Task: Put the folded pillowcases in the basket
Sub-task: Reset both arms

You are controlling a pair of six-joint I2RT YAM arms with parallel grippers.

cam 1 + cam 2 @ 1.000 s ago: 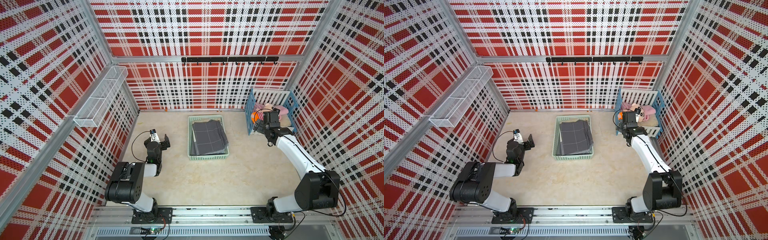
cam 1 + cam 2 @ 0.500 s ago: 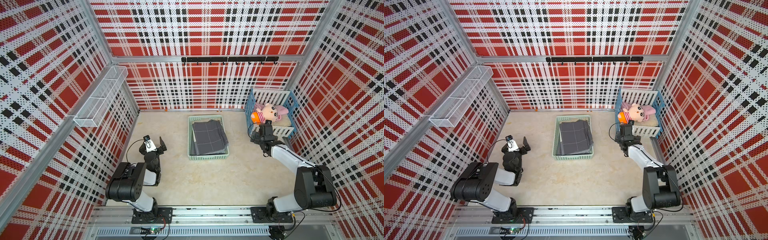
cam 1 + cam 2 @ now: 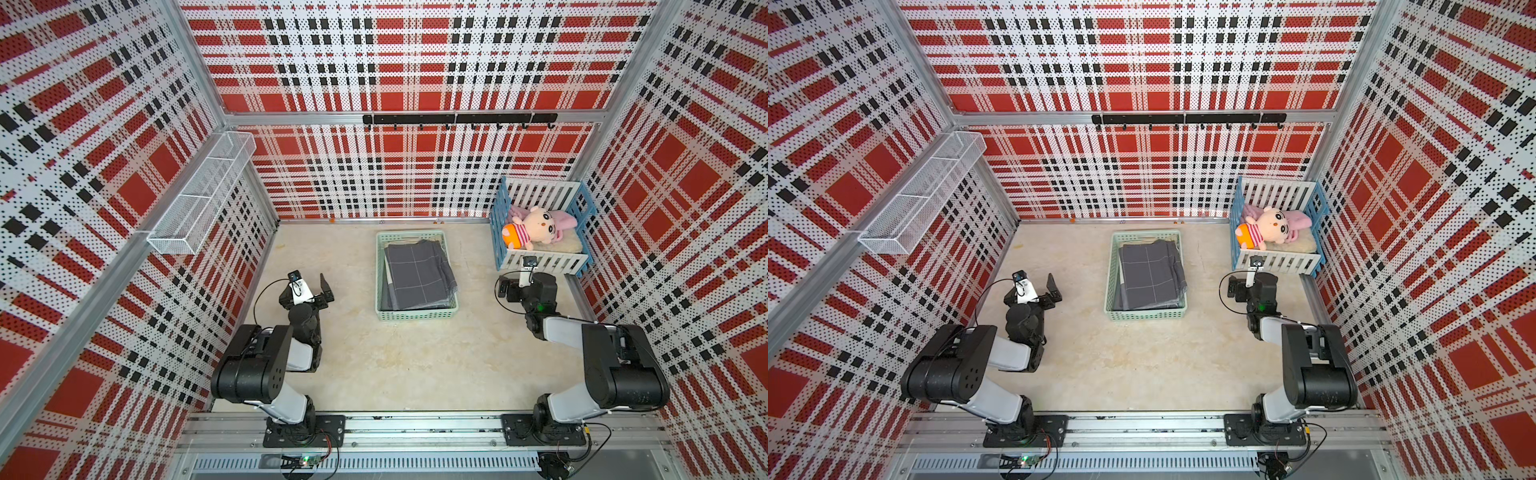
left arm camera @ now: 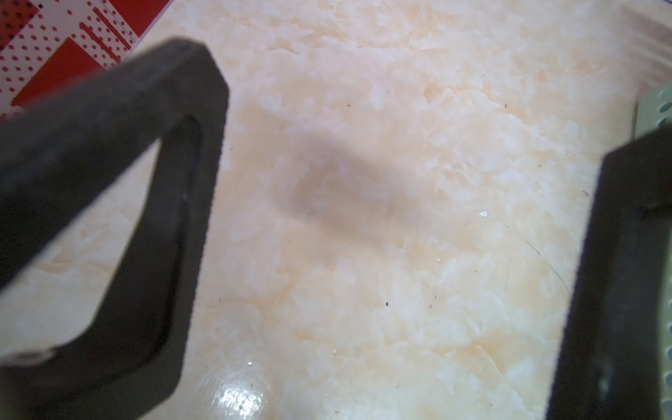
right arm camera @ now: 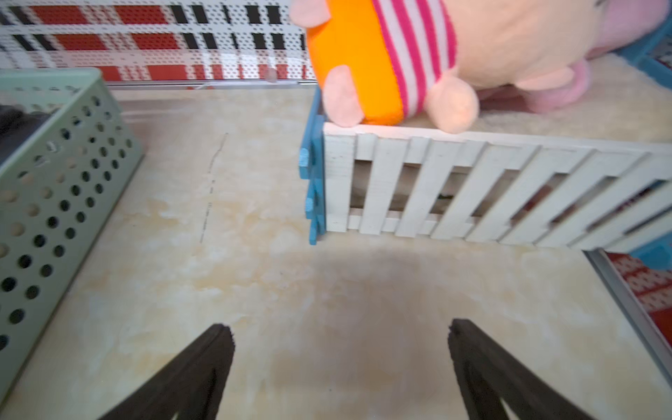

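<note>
I have the folded pillowcase [image 3: 417, 272] lying flat inside the basket [image 3: 411, 318], which sits mid-table between my two arms, its long axis running from the base rail toward the back wall. The left gripper [image 4: 400, 120] has its jaws wide apart over bare tabletop [image 3: 415, 365], holding nothing, with the basket's corner just beside one finger. The right gripper [image 5: 338, 325] is also spread and empty, and faces the crib [image 5: 436, 182] with the basket off to its side. Neither arm looks clearly nearer. The cloth's edge on the right arm's side crowds that wall. I judge the placing done, with open floor behind both arms for backing off.
</note>
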